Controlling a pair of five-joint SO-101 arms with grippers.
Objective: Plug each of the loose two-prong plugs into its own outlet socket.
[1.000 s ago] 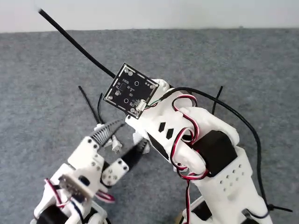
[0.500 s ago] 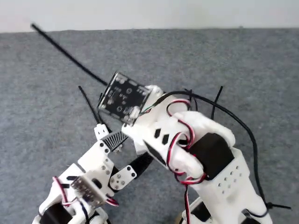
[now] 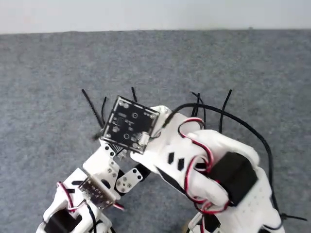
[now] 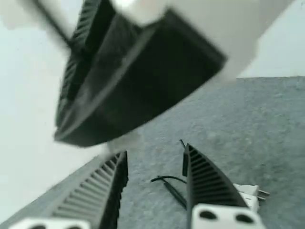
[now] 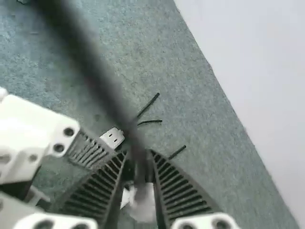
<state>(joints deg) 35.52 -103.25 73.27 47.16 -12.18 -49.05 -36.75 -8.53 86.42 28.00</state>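
Right hand (image 5: pixel 137 157) pinches a white plug (image 5: pixel 140 202), cord (image 5: pixel 90 76) trailing; left hand (image 4: pixel 155 152) is spread beside a loose plug (image 4: pixel 248 193) on the worktop (image 4: pixel 267 124). Probably light and rigid: grip its body, not the cord.

Your black circuit board (image 3: pixel 130 125) hangs over the counter (image 3: pixel 48 73), left fingers (image 3: pixel 112 147) tucked just under its lower edge, thin black cable ends (image 3: pixel 92 108) fanning past its top.

Grey bench (image 3: pixel 243 63), black and white gear.
Bench flecked grey; left tool (image 4: pixel 155 157) and right tool (image 5: pixel 137 155) black, ribbed; board (image 3: pixel 130 124) black with pale dots; wires (image 3: pixel 192 160) red, white, black; plug (image 4: pixel 248 193) white; cord (image 5: pixel 95 81) black.
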